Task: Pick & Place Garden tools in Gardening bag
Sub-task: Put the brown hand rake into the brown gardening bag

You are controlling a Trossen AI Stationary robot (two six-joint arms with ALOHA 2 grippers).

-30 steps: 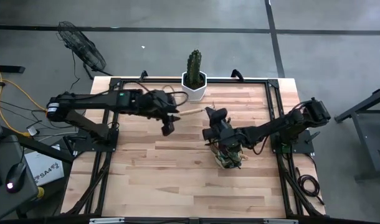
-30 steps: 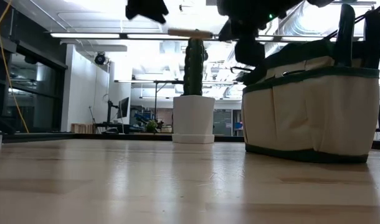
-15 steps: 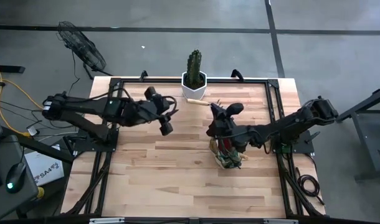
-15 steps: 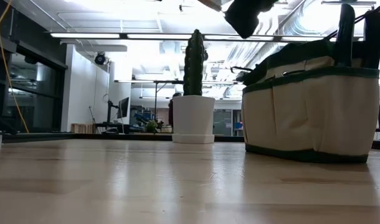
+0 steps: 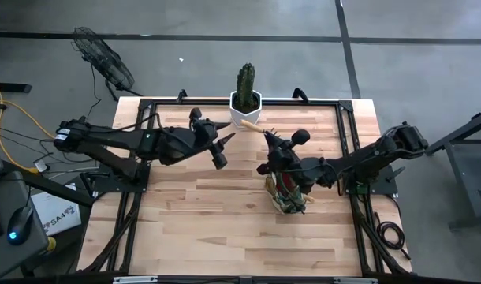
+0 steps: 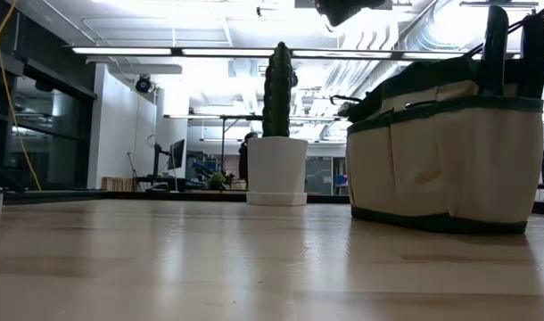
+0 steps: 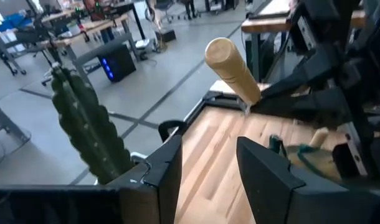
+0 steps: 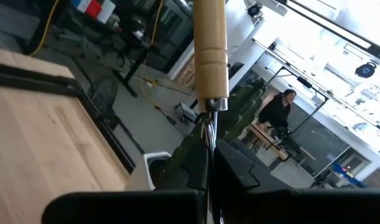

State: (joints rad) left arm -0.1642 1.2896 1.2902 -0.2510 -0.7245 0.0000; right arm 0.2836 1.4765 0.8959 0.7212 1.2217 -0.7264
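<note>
My right gripper [image 5: 274,142] is shut on a wooden-handled garden tool [image 5: 253,127], held in the air just left of and beyond the gardening bag [image 5: 288,196]. The tool's head is hidden by the gripper. My left gripper [image 5: 223,150] hangs open and empty a short way to the left of the tool; in its wrist view the handle [image 7: 232,70] shows beyond the fingers [image 7: 258,171]. The tan and green bag [image 6: 450,152] stands on its base on the table, with its dark green straps standing up from its top. My right gripper pinches the tool's thin metal shank [image 8: 209,121] between its two fingers, just below the wooden handle [image 8: 210,50]. The tool runs straight out ahead of the fingers, in line with them. It is lifted clear, its handle toward the cactus.
A green cactus [image 5: 246,79] in a white hexagonal pot [image 5: 246,110] stands at the table's far edge, close behind the tool's handle. A black frame [image 5: 347,118] runs around the table top. Bare wood lies in front of the bag [image 5: 225,229].
My right gripper has risen and rolled, swinging the tool's handle from pointing left to pointing at the cactus. My left gripper has tipped up from pointing down to nearly level and drifted toward the far side. Both have climbed, the left one out of the low view's top.
</note>
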